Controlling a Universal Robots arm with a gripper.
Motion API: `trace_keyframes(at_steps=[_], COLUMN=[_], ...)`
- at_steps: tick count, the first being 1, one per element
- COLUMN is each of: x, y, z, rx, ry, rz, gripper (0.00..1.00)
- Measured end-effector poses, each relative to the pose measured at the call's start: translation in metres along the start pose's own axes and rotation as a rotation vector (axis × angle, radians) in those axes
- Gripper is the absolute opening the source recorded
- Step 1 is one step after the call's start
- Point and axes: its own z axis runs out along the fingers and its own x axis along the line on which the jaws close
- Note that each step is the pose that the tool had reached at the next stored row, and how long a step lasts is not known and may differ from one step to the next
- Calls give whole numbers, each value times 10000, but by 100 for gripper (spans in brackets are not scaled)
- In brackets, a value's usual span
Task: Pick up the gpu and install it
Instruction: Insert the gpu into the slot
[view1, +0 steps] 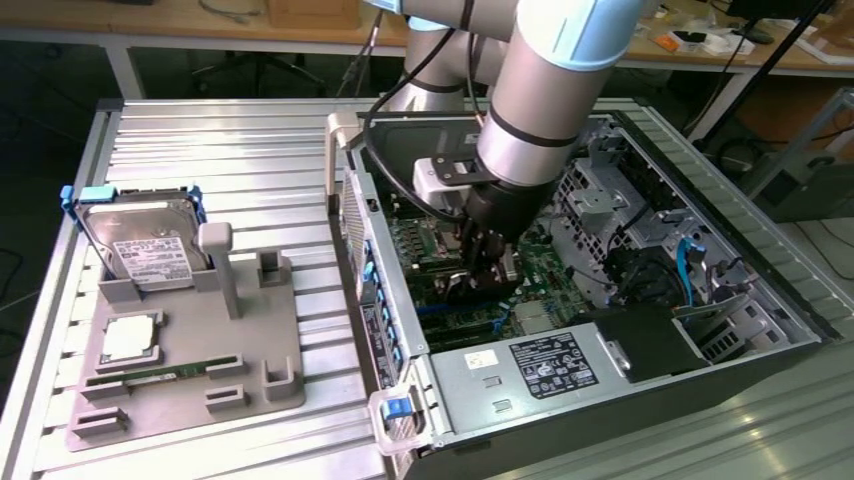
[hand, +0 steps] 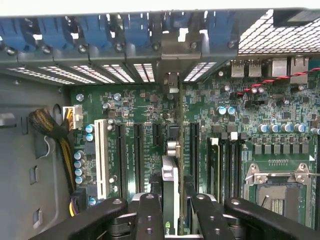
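Ribbed metal bench (view1: 227, 150), workshop behind. At the exterior view's left, parts stand (view1: 187, 340) propping a hard drive (view1: 140, 240) upright for easy picking. Further right, open computer case (view1: 747, 280), gripper (view1: 483, 272) reaching inside, clamped on the gpu (hand: 170, 192), held edge-down over a motherboard (hand: 210, 130) slot, bracket toward the rear openings.

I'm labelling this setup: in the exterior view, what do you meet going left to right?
Hard drive in its blue frame → grey holder tray → gripper holding the gpu inside the case → power supply → black case wall.
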Motion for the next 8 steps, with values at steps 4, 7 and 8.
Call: trace_keyframes(at_steps=[4, 7, 8], x=[-18, -25, -25], y=[0, 3, 11], z=[18, 45, 54], rx=[-4, -1, 3], ry=[5, 5, -2], rz=[0, -1, 0], gripper=[27, 27, 27])
